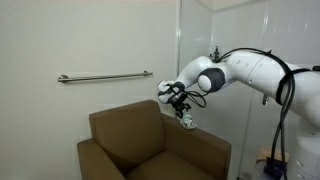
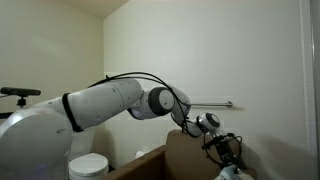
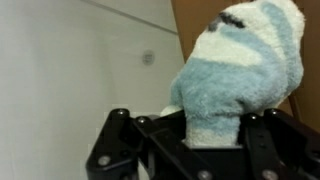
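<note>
There is 1 fluffy pale-blue-and-white plush toy [image 3: 240, 70], 1 brown upholstered armchair [image 1: 125, 128], 1 straight metal grab rail [image 1: 105, 76] on the white wall and 1 white robot arm [image 1: 250, 70]. In the wrist view the 2 black jaws are clamped on the toy's lower part, 1 on each side, with the rest of it sticking out past their tips. In an exterior view the toy [image 1: 186, 122] hangs under the jaws, just above the armchair's armrest; whether it touches cannot be told.
</note>
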`<state>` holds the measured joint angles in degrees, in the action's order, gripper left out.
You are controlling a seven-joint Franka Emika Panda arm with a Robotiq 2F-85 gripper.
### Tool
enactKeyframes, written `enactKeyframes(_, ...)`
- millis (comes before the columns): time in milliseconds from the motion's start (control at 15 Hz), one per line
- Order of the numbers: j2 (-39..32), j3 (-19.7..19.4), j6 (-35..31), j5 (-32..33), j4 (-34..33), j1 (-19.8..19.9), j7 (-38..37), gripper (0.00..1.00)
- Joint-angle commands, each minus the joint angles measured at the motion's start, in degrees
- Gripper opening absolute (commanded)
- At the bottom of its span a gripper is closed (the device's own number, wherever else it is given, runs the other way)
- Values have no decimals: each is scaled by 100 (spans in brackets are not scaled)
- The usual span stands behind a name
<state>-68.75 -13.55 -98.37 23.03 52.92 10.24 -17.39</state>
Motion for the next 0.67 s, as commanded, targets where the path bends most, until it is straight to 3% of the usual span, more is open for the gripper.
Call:
enactKeyframes(0,1133,-87,-181,418,1297,-318,282,5)
enactKeyframes(200,1286,-58,-243,592,1157,-371,368,5)
enactKeyframes(333,1102,-250,-397,532,799,-427,210,4)
enactKeyframes(600,588,-194,-542,182,258,-202,246,5)
